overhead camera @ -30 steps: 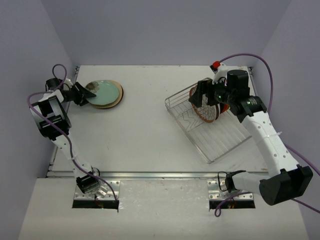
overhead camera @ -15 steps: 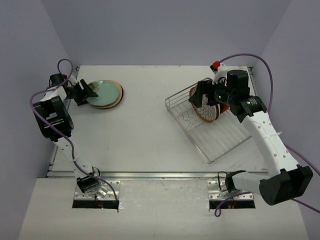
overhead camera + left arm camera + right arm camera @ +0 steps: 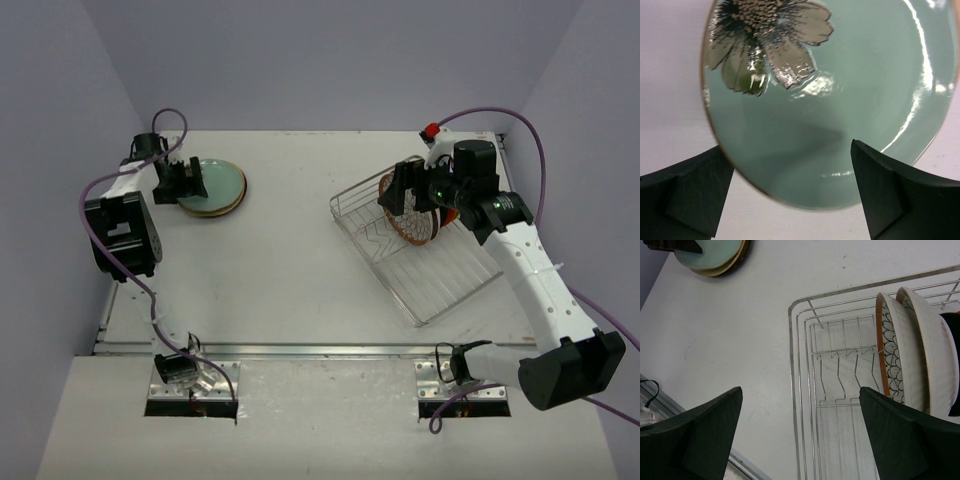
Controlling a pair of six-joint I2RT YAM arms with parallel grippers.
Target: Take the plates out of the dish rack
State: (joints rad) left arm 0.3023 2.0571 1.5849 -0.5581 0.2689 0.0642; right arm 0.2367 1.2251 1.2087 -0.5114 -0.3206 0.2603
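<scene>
A pale green plate [image 3: 216,182] with a flower print lies on top of a beige plate at the table's back left; it fills the left wrist view [image 3: 850,100]. My left gripper [image 3: 188,183] is open and empty at the stack's left edge, its fingers [image 3: 687,192] either side of the plate's near rim. The silver wire dish rack [image 3: 440,270] sits at the right. A patterned cream plate with an orange rim [image 3: 891,360] and another cream plate [image 3: 930,360] stand in it. My right gripper [image 3: 396,194] hovers open and empty over the rack's left end [image 3: 805,390].
The plate stack also shows at the top left of the right wrist view [image 3: 715,255]. A black shape [image 3: 953,322] sits behind the standing plates. A red knob [image 3: 432,129] is at the back right. Purple walls close the table on three sides.
My left arm has swung toward the back and its gripper has shifted right, closer over the green plate's left rim. The right arm and the rack plates have not moved.
</scene>
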